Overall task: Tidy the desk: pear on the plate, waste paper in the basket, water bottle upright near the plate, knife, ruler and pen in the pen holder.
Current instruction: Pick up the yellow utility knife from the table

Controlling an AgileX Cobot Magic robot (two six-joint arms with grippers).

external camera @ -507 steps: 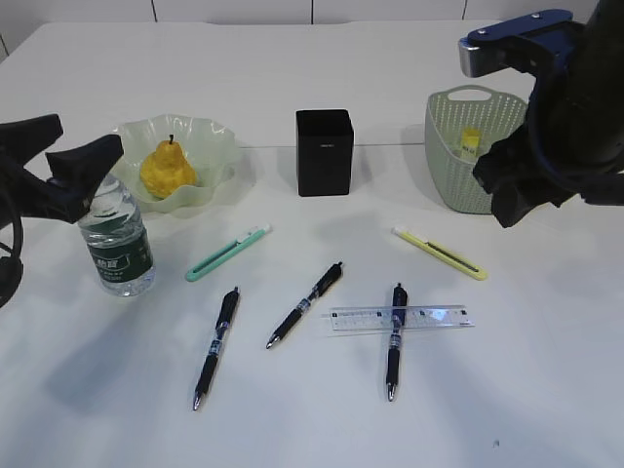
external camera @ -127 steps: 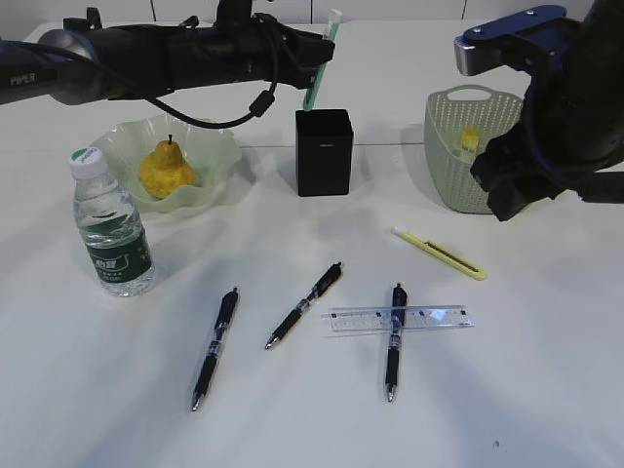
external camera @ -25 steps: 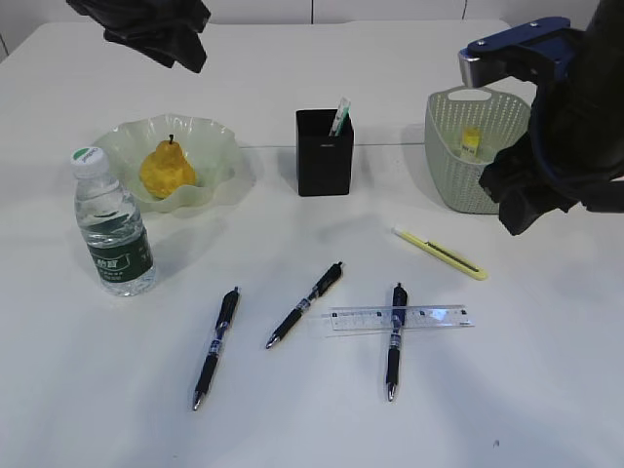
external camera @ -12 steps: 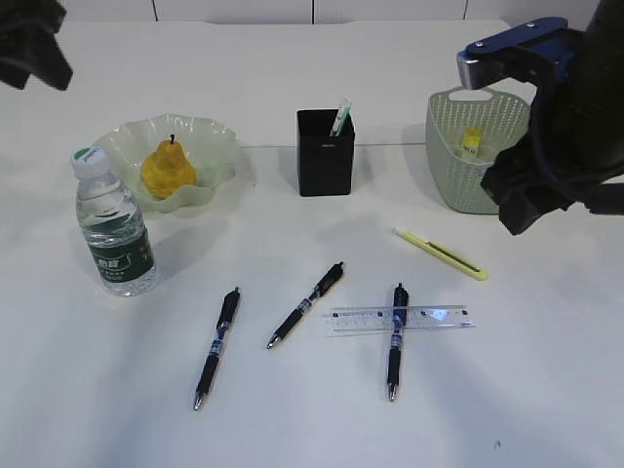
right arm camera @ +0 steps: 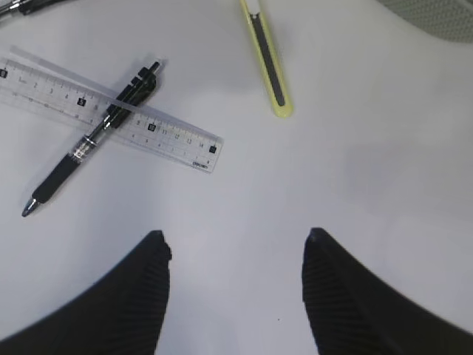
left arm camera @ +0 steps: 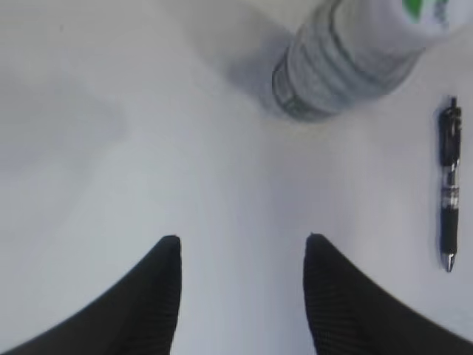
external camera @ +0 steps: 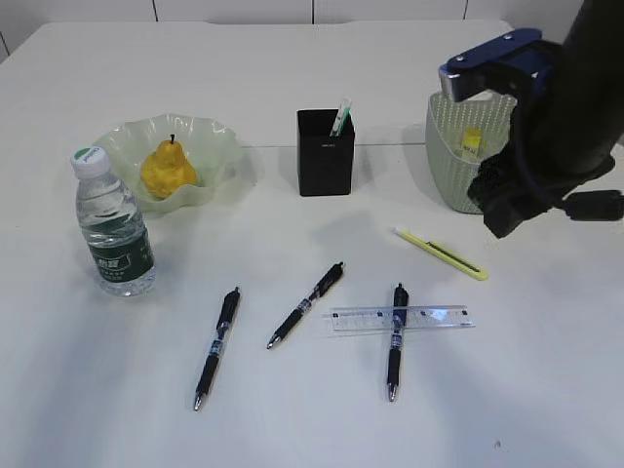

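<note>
The yellow pear lies on the pale green plate. The water bottle stands upright in front of the plate. The black pen holder holds a green knife. A yellow knife, a clear ruler and three pens lie on the table. The basket holds yellow paper. My right gripper is open and empty above the table, near the yellow knife and the ruler. My left gripper is open and empty near the bottle.
One pen lies across the ruler; another lies at the front left and shows in the left wrist view. My right arm hangs in front of the basket. The left arm is out of the exterior view.
The left arm has drawn back to the left, out of the exterior view. The right arm has shifted only slightly left, over the basket's front.
</note>
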